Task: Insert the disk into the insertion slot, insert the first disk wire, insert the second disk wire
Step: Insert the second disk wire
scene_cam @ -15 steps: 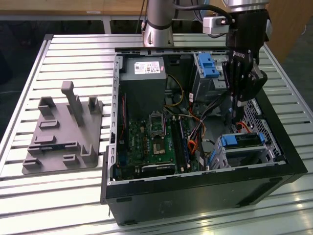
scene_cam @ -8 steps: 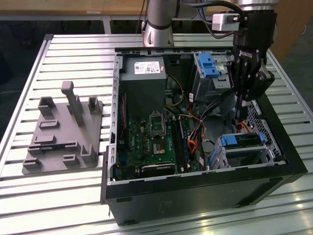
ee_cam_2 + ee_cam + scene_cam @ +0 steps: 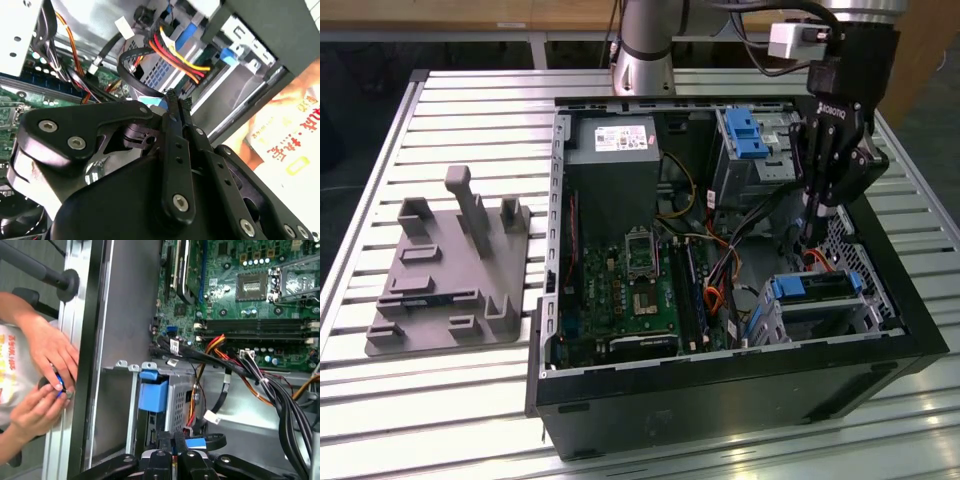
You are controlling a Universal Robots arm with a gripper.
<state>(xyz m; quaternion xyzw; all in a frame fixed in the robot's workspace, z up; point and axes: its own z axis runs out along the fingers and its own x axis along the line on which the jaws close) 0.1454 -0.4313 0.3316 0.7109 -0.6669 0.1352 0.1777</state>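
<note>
Hovering pincer, closed tight, just above disk, seated in insertion slot

My exterior view looked down at the whole computer case; both wrist views sat close inside it.

The insertion slot is dull sheet metal, the disk frame smooth plastic.

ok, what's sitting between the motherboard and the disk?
In the exterior view, a tangle of loose wires, orange, red and black, fills the stretch between the motherboard and the disk.
</note>
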